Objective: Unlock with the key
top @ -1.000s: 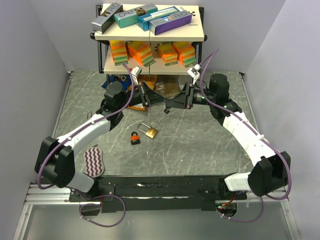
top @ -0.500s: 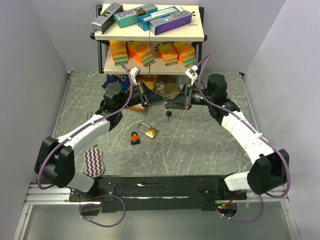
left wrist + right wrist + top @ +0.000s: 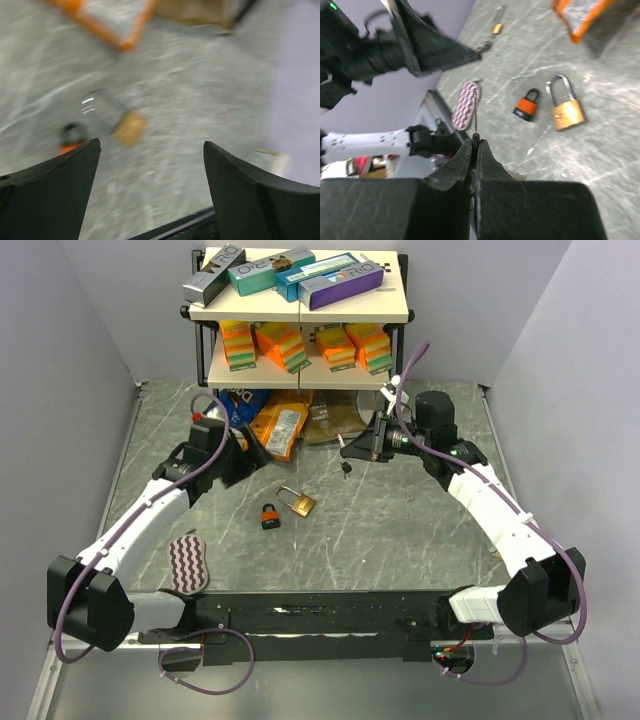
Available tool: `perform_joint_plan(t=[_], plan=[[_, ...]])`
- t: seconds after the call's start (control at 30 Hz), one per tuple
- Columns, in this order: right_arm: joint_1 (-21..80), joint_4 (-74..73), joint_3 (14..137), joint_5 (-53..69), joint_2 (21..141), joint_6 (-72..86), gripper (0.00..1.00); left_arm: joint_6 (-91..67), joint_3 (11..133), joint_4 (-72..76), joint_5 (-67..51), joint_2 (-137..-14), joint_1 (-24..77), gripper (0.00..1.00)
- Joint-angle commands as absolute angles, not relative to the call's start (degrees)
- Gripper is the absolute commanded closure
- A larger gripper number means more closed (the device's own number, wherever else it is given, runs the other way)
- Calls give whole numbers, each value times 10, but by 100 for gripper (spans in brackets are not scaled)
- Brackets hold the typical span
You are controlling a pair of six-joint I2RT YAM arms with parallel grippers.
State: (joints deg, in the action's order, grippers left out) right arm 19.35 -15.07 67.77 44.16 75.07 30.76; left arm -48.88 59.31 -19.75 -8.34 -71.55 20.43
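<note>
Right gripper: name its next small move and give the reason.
While the left gripper goes down toward the brass padlock, the right one probably stays about where it is. It is shut on the key, above the table and apart from both that lock and the small orange padlock beside it. The left gripper is open and empty. Which lock the key fits I cannot tell.

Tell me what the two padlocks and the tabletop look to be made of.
Larger padlock: brass-looking body with a yellow metallic sheen and a silvery, steel-like shackle.
Small padlock: matte orange body, probably a plastic cover or paint over metal, with a dark shackle.
Table: grey with white veins, a marble look. It is possibly a printed laminate or vinyl, but the frames leave that open.
</note>
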Motion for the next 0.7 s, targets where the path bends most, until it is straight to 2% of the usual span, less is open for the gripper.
perform_joint_plan(t=[0.0,0.23,0.53,0.67], plan=[[191,-202,712,377,722,280,100,-451,563,-366,35,-725,212,11],[192,-209,697,361,699,284,100,-426,548,-369,35,-808,248,9],[191,-212,672,353,669,283,100,-422,590,-371,32,-923,286,6],[191,-213,664,345,658,281,100,-421,624,-391,51,-975,305,9]])
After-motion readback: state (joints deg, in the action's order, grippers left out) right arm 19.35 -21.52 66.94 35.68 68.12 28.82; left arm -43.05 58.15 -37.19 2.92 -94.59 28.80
